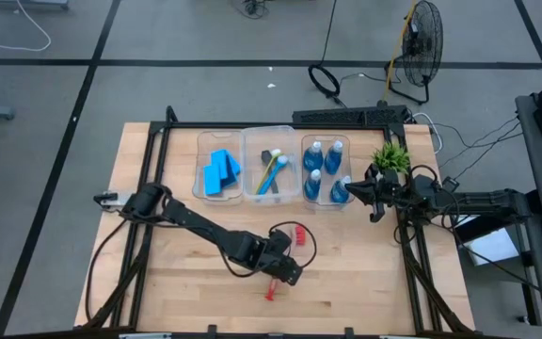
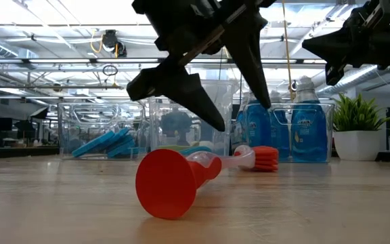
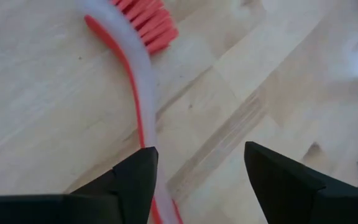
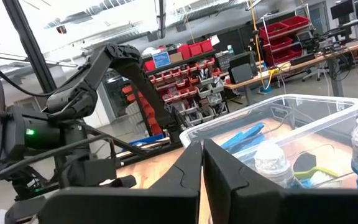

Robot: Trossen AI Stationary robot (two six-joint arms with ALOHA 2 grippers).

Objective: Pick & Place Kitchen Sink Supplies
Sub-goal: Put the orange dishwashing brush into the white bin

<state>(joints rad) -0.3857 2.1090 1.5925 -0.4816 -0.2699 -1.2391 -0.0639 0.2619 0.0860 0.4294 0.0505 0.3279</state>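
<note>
My left gripper [image 1: 285, 266] over the red brush [image 1: 283, 261] in front of the middle bin [image 1: 272, 162], fingers spread, right gripper [image 1: 373, 200] pressed together beside the bottles [image 1: 325, 171]

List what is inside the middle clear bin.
The middle clear bin holds brushes: a blue brush, a yellow-green brush and a dark grey brush, overlapping. Anything beneath them is hidden. The red brush lies outside, under the left hand.
</note>
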